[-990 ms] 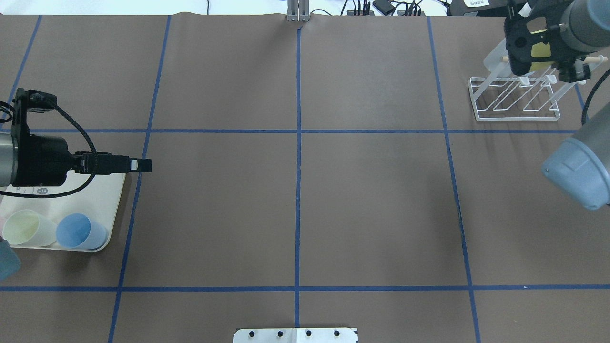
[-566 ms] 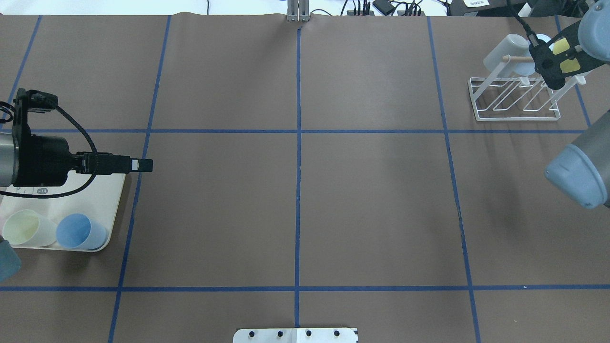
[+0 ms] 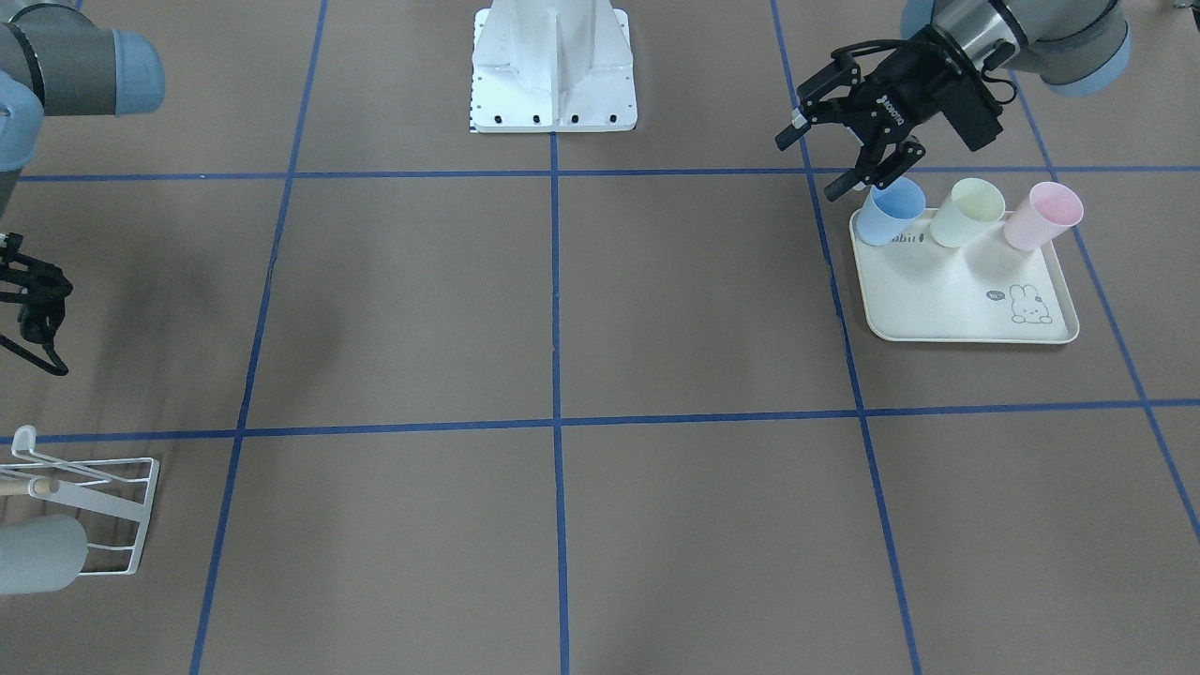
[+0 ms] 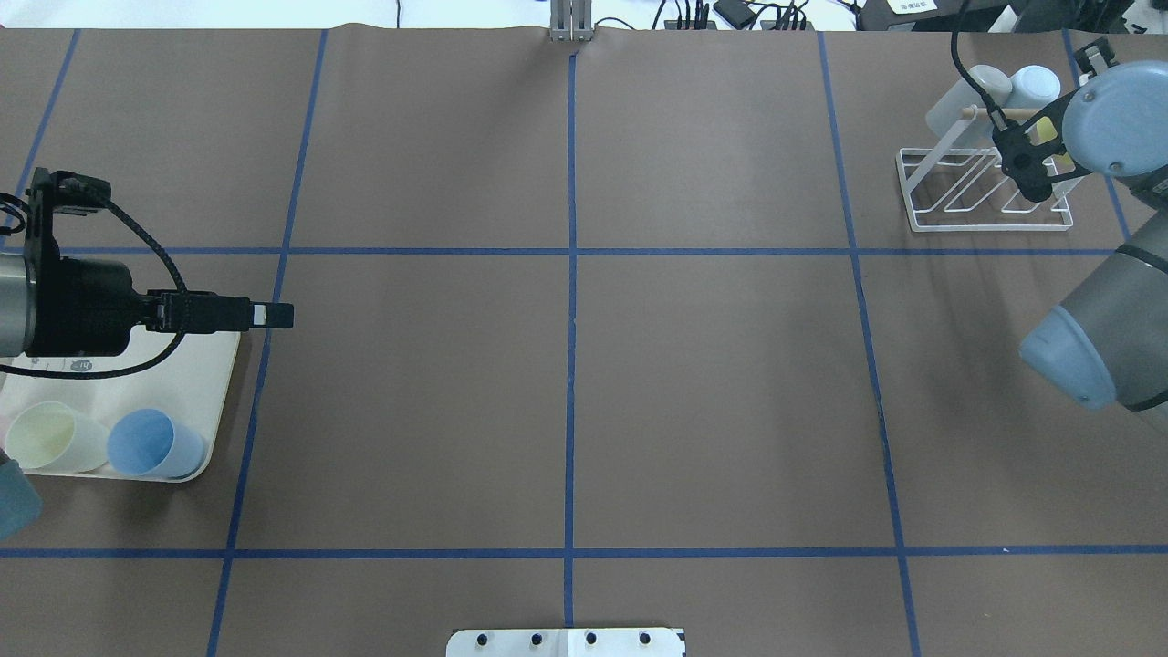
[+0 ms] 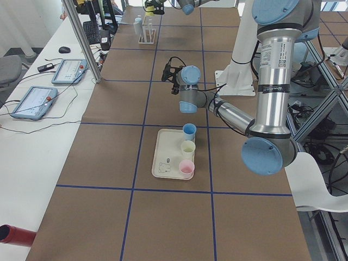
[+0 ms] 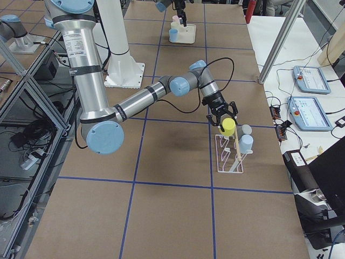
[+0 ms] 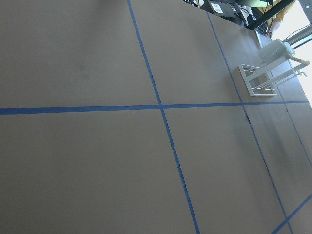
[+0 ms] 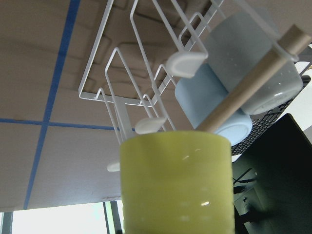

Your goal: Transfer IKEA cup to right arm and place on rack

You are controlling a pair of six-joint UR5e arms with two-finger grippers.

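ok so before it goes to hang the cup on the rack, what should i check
1. Grip on the yellow cup: ok. The right gripper is shut on it beside the rack.
2. Free prong: ok. A blue cup and a grey cup hang on the rack, but the white-tipped prong nearest the yellow cup is bare.
3. Cup lined up with that prong: cannot tell. The wrist view shows only the cup's side.
4. Clearance from the wooden dowel: cannot tell. It runs close behind the cup's rim.
5. Left gripper out of the way: ok. It is open and empty, by the tray across the table.
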